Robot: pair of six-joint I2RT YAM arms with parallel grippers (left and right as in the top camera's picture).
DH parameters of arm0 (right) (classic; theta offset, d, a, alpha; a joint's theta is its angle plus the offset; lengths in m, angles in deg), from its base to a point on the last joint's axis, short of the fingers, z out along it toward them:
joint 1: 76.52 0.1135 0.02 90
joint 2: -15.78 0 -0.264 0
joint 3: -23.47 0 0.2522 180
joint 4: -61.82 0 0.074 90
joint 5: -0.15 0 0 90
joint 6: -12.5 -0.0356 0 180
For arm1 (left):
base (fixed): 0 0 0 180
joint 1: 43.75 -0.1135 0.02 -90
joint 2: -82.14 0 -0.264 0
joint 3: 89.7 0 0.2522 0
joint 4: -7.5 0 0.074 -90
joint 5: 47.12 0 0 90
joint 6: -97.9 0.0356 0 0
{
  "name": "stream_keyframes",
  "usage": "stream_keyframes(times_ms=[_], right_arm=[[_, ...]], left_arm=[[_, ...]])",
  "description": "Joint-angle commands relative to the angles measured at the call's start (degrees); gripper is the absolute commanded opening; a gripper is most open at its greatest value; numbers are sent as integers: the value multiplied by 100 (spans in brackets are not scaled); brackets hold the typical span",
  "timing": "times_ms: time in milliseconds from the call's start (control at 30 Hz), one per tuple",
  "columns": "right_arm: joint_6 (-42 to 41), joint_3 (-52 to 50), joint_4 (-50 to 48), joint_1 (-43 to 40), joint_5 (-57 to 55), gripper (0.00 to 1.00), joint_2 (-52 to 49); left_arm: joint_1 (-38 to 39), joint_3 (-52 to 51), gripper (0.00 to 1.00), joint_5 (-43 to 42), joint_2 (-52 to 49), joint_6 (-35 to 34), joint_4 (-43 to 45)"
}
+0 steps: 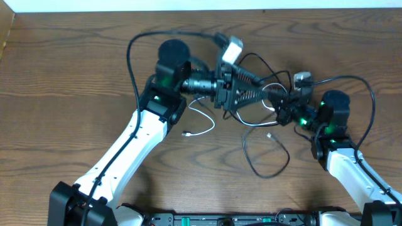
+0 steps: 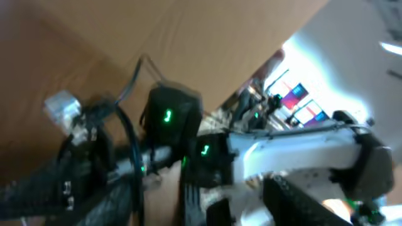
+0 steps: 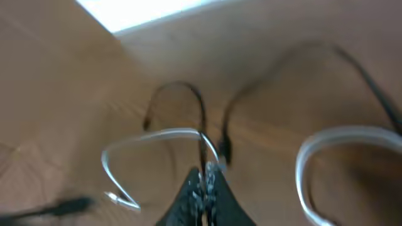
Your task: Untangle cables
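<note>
The white cable (image 1: 202, 120) lies mid-table, with a plug end (image 1: 187, 134) to the left. The black cable (image 1: 264, 160) loops in front of the grippers. My right gripper (image 1: 281, 112) is shut. In the right wrist view its tips (image 3: 205, 171) pinch the black cable (image 3: 200, 103). My left gripper (image 1: 251, 91) points right, just left of the right gripper. In the blurred left wrist view its fingers (image 2: 188, 201) stand wide apart, with a black cord (image 2: 133, 169) running between them.
Thick black arm wires arc over the table at the left (image 1: 130, 59) and right (image 1: 367, 88). The table's far edge (image 1: 201, 11) is close behind the arms. The right arm (image 2: 295, 147) fills the left wrist view.
</note>
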Motion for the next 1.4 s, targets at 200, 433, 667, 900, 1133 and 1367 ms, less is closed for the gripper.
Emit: stream_keyframes(times_ms=[200, 433, 667, 900, 1133, 1367], right_arm=[[229, 170, 1143, -531, -1021, 1, 4], [164, 1703, 2151, -2282, -1093, 1, 2], [184, 3222, 2518, -3895, -1523, 1, 2], [378, 3346, 3069, -4457, -2588, 68, -214], [374, 3346, 3709, -4236, -920, 99, -612], [483, 3344, 4562, -3252, -289, 99, -1032]], left_arm=[[-17, -94, 84, 5034, 4, 2839, -4006], [-48, -94, 84, 6277, 4, 2835, -4546], [-48, -94, 84, 6304, 4, 2835, -4612], [-48, -94, 86, 6686, 4, 2830, -4616], [-48, -94, 98, 6684, 4, 2828, -4618], [-79, -94, 98, 6682, 4, 2452, -4618]])
